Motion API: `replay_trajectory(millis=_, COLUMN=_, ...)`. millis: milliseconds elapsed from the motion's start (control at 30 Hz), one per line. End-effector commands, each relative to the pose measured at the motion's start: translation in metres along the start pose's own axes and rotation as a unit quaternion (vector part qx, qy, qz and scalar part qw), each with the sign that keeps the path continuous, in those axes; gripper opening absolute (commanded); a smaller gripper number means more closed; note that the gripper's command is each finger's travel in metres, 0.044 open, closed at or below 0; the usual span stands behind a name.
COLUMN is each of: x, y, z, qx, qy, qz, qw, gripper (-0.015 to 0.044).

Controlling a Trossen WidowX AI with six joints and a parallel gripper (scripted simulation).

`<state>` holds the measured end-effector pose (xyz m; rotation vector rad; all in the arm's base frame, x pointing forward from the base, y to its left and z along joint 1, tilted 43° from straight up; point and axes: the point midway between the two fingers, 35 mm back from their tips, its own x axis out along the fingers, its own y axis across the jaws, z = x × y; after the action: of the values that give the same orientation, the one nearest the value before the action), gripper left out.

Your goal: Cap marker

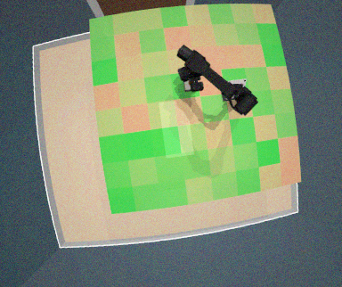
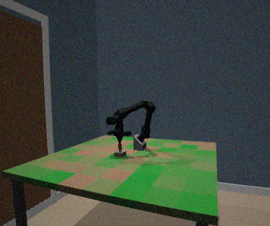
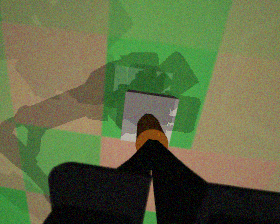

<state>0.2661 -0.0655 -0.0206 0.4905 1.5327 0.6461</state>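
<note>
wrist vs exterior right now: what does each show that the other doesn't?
Wrist only: the gripper fingers are shut tip to tip, right above the marker's orange top, and the holder block shows its grey top face.
Exterior only: the whole bent arm, its grey base mount, the table edge and the brown door.
Both: the marker stands upright in the block, with the gripper directly above it. Neither view shows whether they touch.
</note>
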Motion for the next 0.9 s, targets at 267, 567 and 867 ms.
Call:
replay_trajectory(millis=267, x=-0.072, y=-0.003, z=0.003, qx=0.001, qy=0.0, qz=-0.002, qw=1.0, gripper=0.0)
replay_trajectory(millis=567, x=-0.09, y=-0.002, z=0.0, qx=0.001, qy=0.0, qz=-0.001, qw=1.0, gripper=0.0079)
replay_trajectory(millis=867, x=-0.09, y=-0.002, z=0.0, qx=0.001, qy=0.0, qz=-0.001, qw=1.0, gripper=0.0315)
